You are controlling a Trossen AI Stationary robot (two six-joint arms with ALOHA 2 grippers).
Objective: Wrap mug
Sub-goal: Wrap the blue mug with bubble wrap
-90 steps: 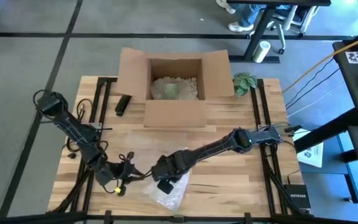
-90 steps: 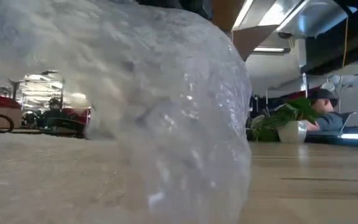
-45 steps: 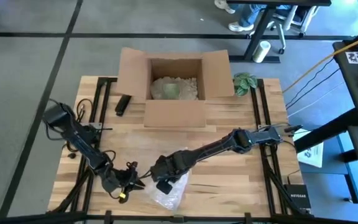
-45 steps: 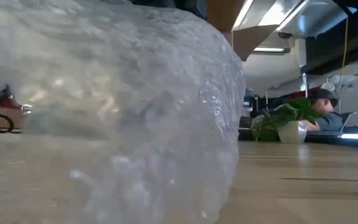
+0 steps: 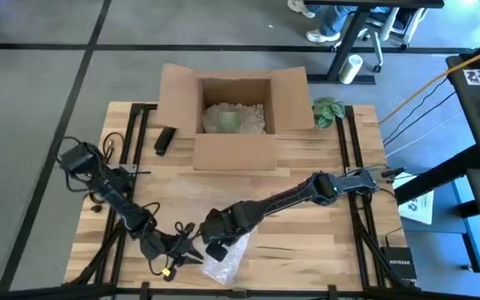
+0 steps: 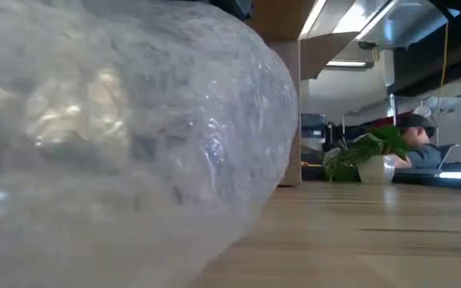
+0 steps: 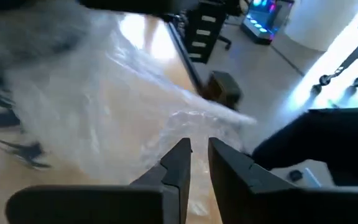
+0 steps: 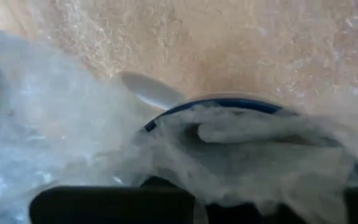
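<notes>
Clear bubble wrap (image 5: pixel 227 260) lies bunched near the table's front edge and fills the low view (image 6: pixel 118 136). In the right wrist view the mug (image 8: pixel 229 104) shows through it, with a blue rim and a white handle (image 8: pixel 145 90). My right gripper (image 5: pixel 215 244) is on the wrap over the mug. My left gripper (image 5: pixel 190 252) is at the wrap's left edge. Its fingers (image 7: pixel 182 158) are open by a narrow gap, with wrap (image 7: pixel 104 106) just ahead of them. I cannot tell whether they touch it. My right gripper is shut on a crumpled bunch of wrap (image 8: pixel 260 146) lying over the mug's blue rim. The wrap itself hides the fingertips. The arm comes from the table's right, slanting down. The wrapped mug rests on the table.
An open cardboard box (image 5: pixel 177 100) with packing fill stands at the back middle. A small black object (image 5: pixel 165 140) lies to its left and a potted plant (image 5: pixel 327 110) to its right. Bare wood lies to the right of the wrap. A person (image 6: pixel 418 148) sits beyond the table.
My left gripper has moved toward the table's near edge and rightward, up to the wrap's left edge. In the low view the mound of wrap has sunk, and its right side has drawn in toward the left.
</notes>
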